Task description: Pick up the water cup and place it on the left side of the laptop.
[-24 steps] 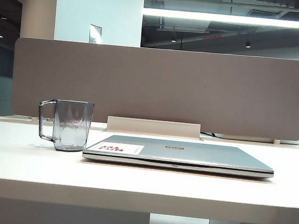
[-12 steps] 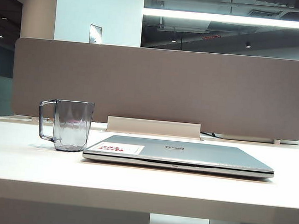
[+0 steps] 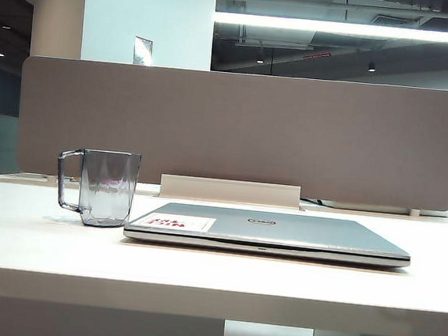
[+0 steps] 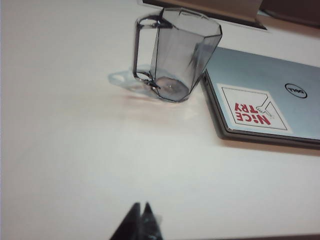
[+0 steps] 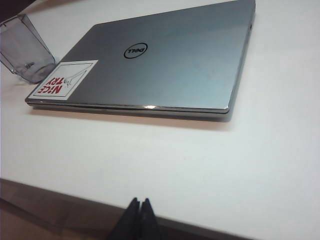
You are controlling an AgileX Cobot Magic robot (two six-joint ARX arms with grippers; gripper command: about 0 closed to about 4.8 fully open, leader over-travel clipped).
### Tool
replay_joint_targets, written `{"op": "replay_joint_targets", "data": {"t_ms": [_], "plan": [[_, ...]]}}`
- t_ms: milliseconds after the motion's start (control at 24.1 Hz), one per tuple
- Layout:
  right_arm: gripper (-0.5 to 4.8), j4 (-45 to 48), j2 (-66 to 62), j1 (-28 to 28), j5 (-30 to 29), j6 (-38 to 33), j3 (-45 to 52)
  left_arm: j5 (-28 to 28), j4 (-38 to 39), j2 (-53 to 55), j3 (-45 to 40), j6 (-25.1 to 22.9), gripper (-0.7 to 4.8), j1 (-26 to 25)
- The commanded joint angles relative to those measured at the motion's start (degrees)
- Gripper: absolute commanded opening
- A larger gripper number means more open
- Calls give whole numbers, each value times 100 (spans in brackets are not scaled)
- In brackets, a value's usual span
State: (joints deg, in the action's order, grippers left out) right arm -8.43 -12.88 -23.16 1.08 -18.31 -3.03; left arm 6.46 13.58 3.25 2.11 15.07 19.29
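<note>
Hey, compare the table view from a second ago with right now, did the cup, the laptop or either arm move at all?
The cup and laptop stayed put, but both arms moved down. The water cup stands upright just left of the closed laptop, and no arm shows in the table view. The left gripper and right gripper are shut and empty, off both objects.

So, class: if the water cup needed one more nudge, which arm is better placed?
Left. Its shut end effector faces the water cup, standing upright left of the laptop. The right end effector, also shut, faces the laptop's front edge, the cup off to its far side.
</note>
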Motion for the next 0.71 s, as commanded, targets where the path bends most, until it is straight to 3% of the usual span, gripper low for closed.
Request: {"op": "replay_joint_targets", "data": {"t_ms": [42, 706], "plan": [[-1, 111, -7, -7, 9, 31, -15, -24, 0, 4, 17, -4, -6, -13], [-1, 83, -2, 15, 39, 59, -4, -24, 96, 7, 17, -4, -6, -13]]}}
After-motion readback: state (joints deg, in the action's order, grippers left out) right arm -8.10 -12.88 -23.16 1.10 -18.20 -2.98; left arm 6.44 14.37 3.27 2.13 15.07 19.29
